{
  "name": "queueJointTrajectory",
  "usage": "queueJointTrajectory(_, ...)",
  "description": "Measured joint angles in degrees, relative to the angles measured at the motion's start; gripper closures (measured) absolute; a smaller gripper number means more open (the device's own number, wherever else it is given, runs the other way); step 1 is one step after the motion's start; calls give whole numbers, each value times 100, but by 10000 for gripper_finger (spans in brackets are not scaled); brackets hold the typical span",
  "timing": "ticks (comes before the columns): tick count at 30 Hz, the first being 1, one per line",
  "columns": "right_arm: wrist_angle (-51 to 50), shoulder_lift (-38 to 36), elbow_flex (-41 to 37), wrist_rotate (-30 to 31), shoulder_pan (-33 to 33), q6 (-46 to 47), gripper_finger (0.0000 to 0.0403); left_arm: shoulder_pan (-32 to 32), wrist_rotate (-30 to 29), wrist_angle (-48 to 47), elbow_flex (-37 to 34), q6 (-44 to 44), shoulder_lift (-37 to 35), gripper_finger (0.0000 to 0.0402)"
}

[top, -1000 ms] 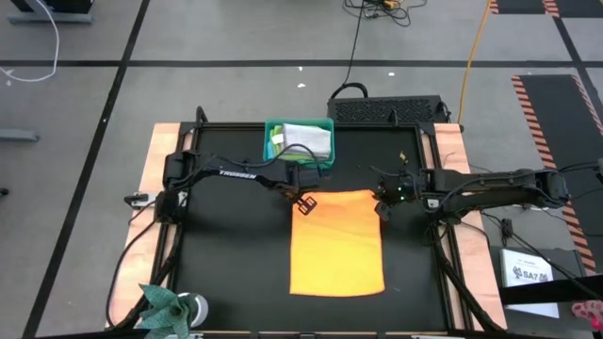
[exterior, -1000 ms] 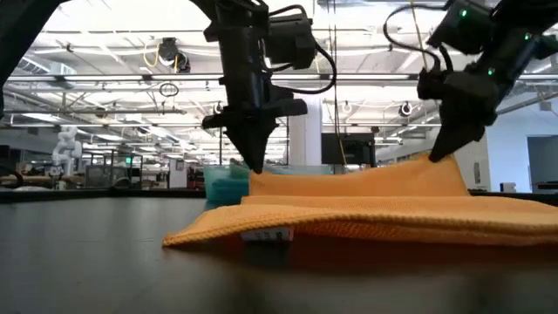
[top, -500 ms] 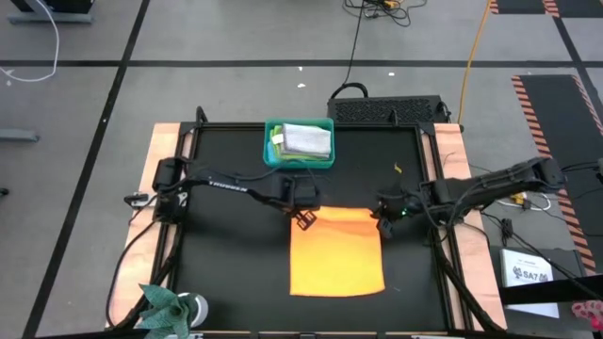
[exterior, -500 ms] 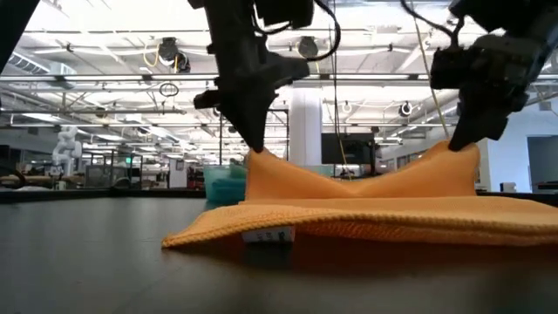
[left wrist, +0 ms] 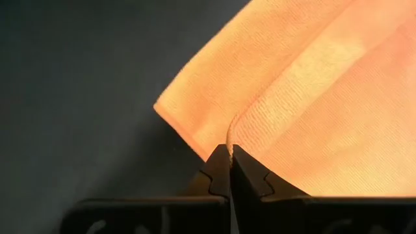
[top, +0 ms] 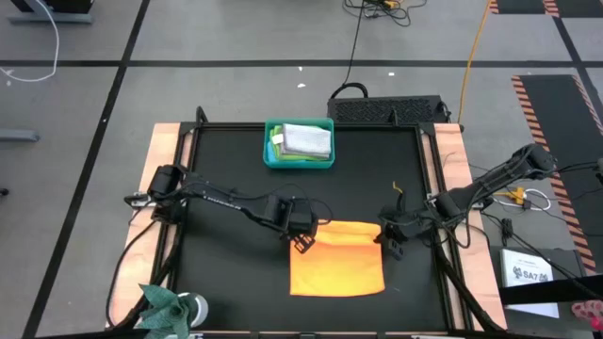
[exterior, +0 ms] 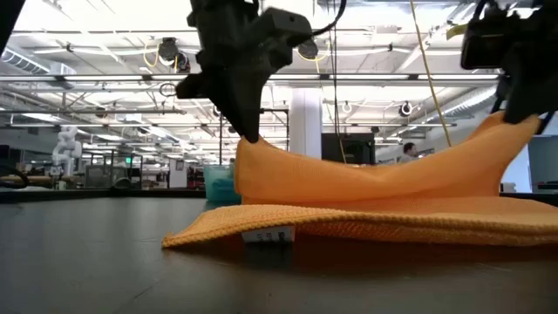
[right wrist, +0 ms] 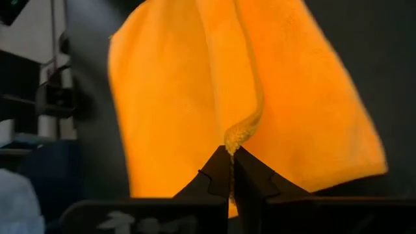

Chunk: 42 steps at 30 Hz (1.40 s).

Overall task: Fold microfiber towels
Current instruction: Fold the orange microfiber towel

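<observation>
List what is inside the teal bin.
The teal bin holds a folded light grey towel on top, with a lime green edge beside it; anything beneath is covered.

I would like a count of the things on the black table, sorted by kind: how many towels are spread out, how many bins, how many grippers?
Orange towel on the table: 1
Teal bin holding more folded cloths, number cannot be told: 1
Grippers, left gripper and right gripper, each pinching a towel corner: 2
Total: 4
</observation>
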Motion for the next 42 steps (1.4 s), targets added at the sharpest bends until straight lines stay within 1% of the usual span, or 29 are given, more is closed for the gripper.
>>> queueJointTrajectory(2, 82, 3, 0, 2, 211, 177, 403, -124, 26, 9, 0, -137, 0, 401)
queueJointTrajectory(6, 412, 171, 0, 1, 583, 444, 403, -353, 282, 142, 0, -370, 0, 401)
queueJointTrajectory(13, 1232, 913, 0, -15, 1267, 1020, 403, -750, 302, 548, 0, -896, 0, 401)
queueJointTrajectory(18, 1860, 1421, 0, -13, 1710, 1460, 403, -1023, 451, 582, 0, -1279, 0, 401)
queueJointTrajectory(25, 2540, 1978, 2, -4, 2205, 1986, 403, -1554, 645, 602, 0, -2063, 2, 401)
queueJointTrajectory(27, 2715, 2123, 2, 2, 2270, 1991, 403, -1679, 574, 612, 0, -2239, 2, 401)
queueJointTrajectory(30, 2721, 2288, 2, 7, 2302, 1985, 403, -1788, 281, 616, 0, -2427, 2, 401)
queueJointTrajectory(34, 2680, 2381, 2, -25, 2306, 1960, 403, -1808, -27, 823, 0, -2412, 43, 401)
queueJointTrajectory(38, 2602, 2382, 2, -42, 2306, 1961, 403, -1795, -1, 1141, 0, -2261, 238, 401)
queueJointTrajectory(42, 2610, 2382, 2, -42, 2306, 1961, 403, -1797, 438, 1185, -4, -2227, 499, 401)
